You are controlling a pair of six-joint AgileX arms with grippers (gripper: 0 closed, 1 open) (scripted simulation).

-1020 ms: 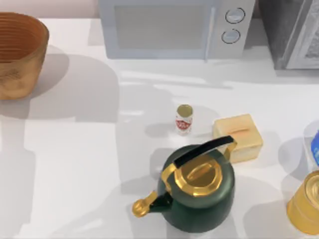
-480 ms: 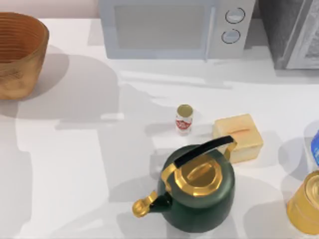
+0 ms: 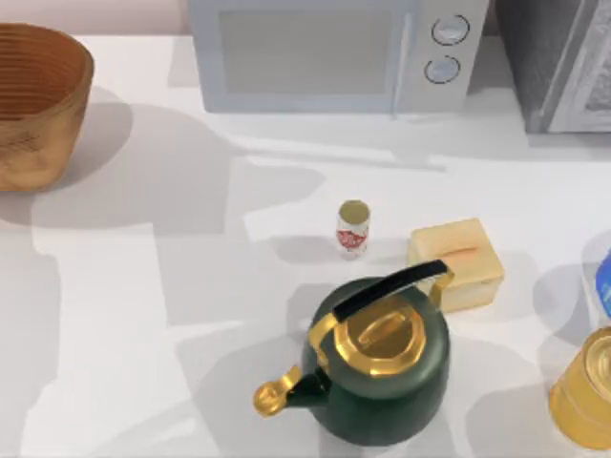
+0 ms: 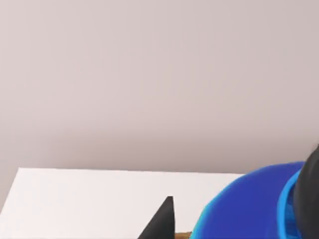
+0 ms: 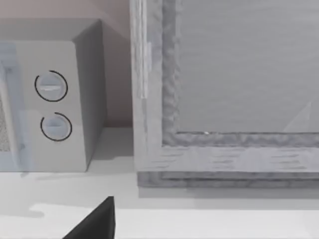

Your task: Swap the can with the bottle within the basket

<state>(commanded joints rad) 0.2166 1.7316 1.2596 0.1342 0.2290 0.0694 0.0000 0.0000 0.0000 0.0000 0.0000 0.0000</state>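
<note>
Can (image 3: pixel 352 229): one, small and upright with a gold top and a red-and-white label, standing on the white table (image 3: pixel 143 315) near the middle, outside the basket.

Going from the near edge in the top view, there is one dark green kettle (image 3: pixel 377 372) with gold lid and spout. One gold-yellow canister (image 3: pixel 584 386) stands at the right edge. Just past the kettle's handle sits one pale yellow block (image 3: pixel 456 262), with the can beside it on the left. One blue-topped thing (image 3: pixel 604 286) is cut off by the right edge and I cannot name it. Farther back, one brown wicker basket (image 3: pixel 38 105) stands at the far left. One microwave (image 3: pixel 329 52) with two dials and one grey cabinet (image 3: pixel 563 62) stand along the back.

In the left wrist view one blue bottle shows right up against the left gripper (image 4: pixel 234 219); I cannot tell whether the claw is clamped on it. The right gripper (image 5: pixel 94 221) faces the microwave and cabinet, its claw likewise impossible to judge.

Since half a second ago nothing on the table has moved; only the broad grey shadows on the left half have shifted
</note>
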